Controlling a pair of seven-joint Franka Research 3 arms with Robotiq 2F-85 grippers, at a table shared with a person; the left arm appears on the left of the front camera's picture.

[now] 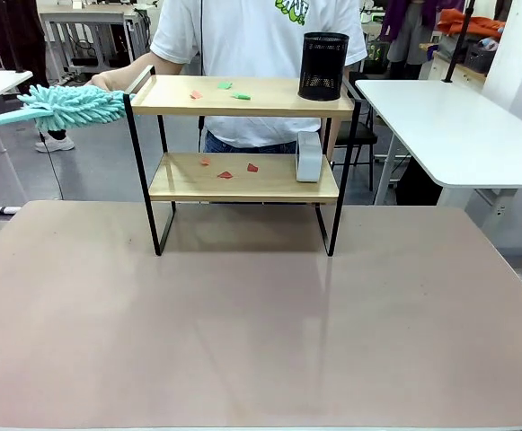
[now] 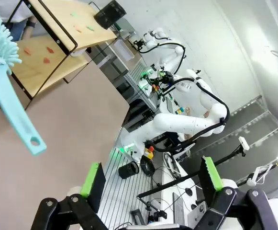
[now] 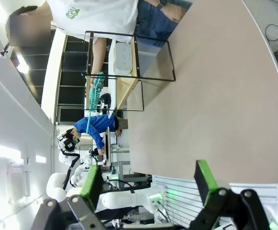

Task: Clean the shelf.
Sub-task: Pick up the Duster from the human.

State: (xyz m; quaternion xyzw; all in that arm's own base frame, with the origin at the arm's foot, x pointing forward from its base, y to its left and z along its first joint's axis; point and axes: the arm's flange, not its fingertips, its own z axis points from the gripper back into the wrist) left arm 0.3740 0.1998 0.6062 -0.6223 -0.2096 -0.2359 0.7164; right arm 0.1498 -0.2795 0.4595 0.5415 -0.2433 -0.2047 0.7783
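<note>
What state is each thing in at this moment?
shelf: upright, both boards littered.
paper scraps: three on each board, unswept.
black mesh pen holder: upright, top board, right end.
white box: standing, lower board, right end.
teal duster: in the air by the shelf's top left corner, handle end free.
left gripper: open, empty.
right gripper: open, empty.

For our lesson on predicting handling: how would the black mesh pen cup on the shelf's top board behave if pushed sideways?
The pen cup looks like open mesh, so probably light yet stiff. Upright and fairly tall, it may tip under a high push; a low one likely slides it. It sits near the right end of the shelf, so it could drop off.
</note>
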